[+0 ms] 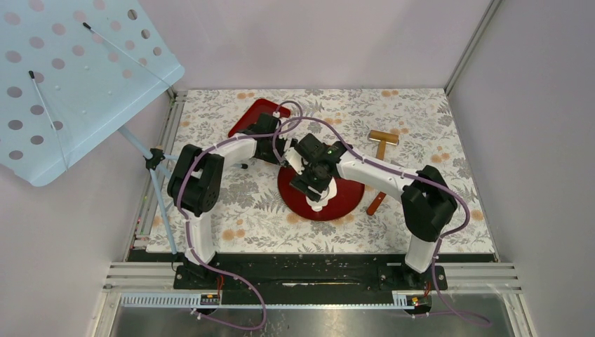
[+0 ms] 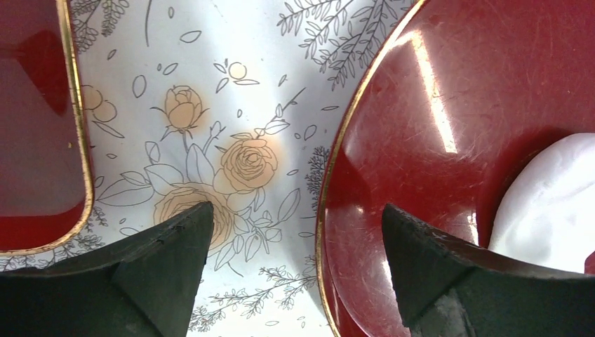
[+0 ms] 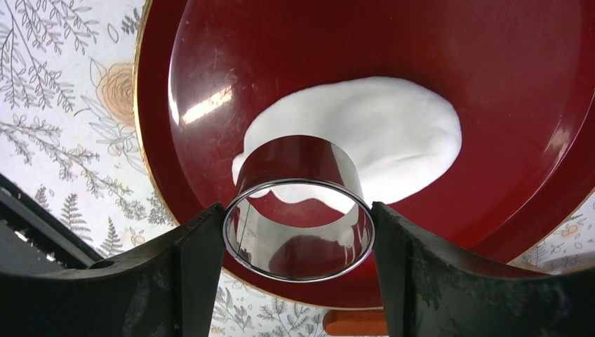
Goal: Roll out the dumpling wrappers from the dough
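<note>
The flowery tabletop [image 1: 435,210] carries two red dishes. One round plate [image 3: 505,84] sits in the middle. One square tray [image 1: 247,119] lies at 11 o'clock from it, partly under the left arm.

One flat white dough sheet [image 3: 379,133] lies on the round plate. In the right wrist view its long way runs from about 9 o'clock to 3 o'clock.

A wooden roller [image 1: 383,137] lies at 2 o'clock from the plate. An orange handle [image 1: 377,203] pokes out from under the right arm at 4 o'clock, by the plate's rim.

The right hand [image 3: 296,210] squeezes one shiny metal ring [image 3: 298,228] between its two fingers. The ring's hole faces up, and it sits at the 7 o'clock edge of the dough.

The left hand [image 2: 295,217] is spread wide and holds nothing. It hangs over the tabletop between the tray and the plate.
</note>
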Controlling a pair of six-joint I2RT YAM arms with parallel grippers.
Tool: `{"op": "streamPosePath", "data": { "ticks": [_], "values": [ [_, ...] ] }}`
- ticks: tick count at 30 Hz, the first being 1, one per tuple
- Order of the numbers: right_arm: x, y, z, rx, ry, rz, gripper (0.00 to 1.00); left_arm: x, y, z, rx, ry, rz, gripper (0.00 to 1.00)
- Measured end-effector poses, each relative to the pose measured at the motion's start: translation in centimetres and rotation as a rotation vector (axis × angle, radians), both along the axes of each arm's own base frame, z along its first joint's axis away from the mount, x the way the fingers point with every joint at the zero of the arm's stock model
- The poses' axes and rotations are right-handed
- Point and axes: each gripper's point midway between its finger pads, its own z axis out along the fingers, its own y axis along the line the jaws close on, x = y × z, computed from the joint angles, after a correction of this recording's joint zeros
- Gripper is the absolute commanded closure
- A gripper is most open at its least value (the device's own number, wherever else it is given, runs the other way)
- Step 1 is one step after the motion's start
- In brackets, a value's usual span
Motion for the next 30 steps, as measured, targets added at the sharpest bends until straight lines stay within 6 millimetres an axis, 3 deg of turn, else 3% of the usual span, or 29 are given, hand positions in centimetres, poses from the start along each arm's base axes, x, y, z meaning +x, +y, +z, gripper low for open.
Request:
{"op": "streamPosePath", "data": {
  "ticks": [2,5,13,30],
  "values": [
    [0.5,0.4,-0.2,0.005,-0.012,-0.002,0.53,0.2,0.2,0.0,-0.008,0.003,0.009,0.1],
    [0.9,0.7,-0.8,0.004,-0.021,-0.005,0.53,0.3,0.4,0.1,-0.023,0.008,0.016,0.01],
    [1.3,0.7,-2.9,-0.036,-0.005,-0.007,0.53,0.8,1.0,0.4,-0.063,0.02,0.051,0.01],
    [1.9,0.5,-4.3,-0.069,-0.017,-0.011,0.54,1.0,1.2,0.5,-0.091,0.03,0.067,0.01]
  ]
}}
